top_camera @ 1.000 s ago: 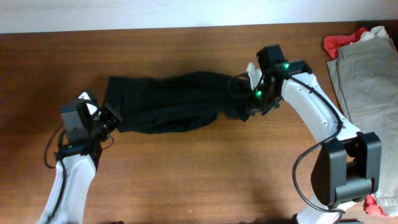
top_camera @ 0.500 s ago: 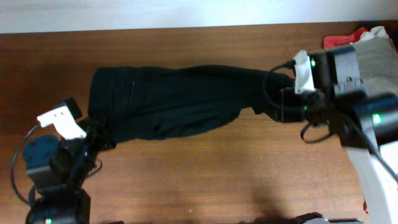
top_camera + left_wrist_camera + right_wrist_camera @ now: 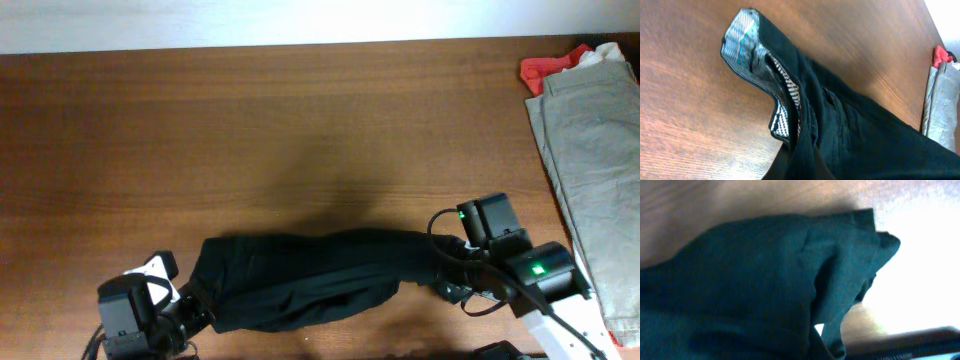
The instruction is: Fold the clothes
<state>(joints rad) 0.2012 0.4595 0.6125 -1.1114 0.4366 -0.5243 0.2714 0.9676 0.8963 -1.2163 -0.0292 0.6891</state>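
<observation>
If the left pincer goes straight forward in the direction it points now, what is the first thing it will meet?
Most likely the black garment: the left pincer is shut on its end, and the cloth stretches directly ahead. Depth is unclear, so I cannot tell whether the cloth touches the table.

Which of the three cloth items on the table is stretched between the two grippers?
The black garment, gripped at each end; the grey-beige trousers and red cloth lie untouched at the far right.

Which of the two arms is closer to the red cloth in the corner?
Right. The right gripper holds the end of the black garment nearer the red cloth; the left gripper holds the opposite end, much farther away.
</observation>
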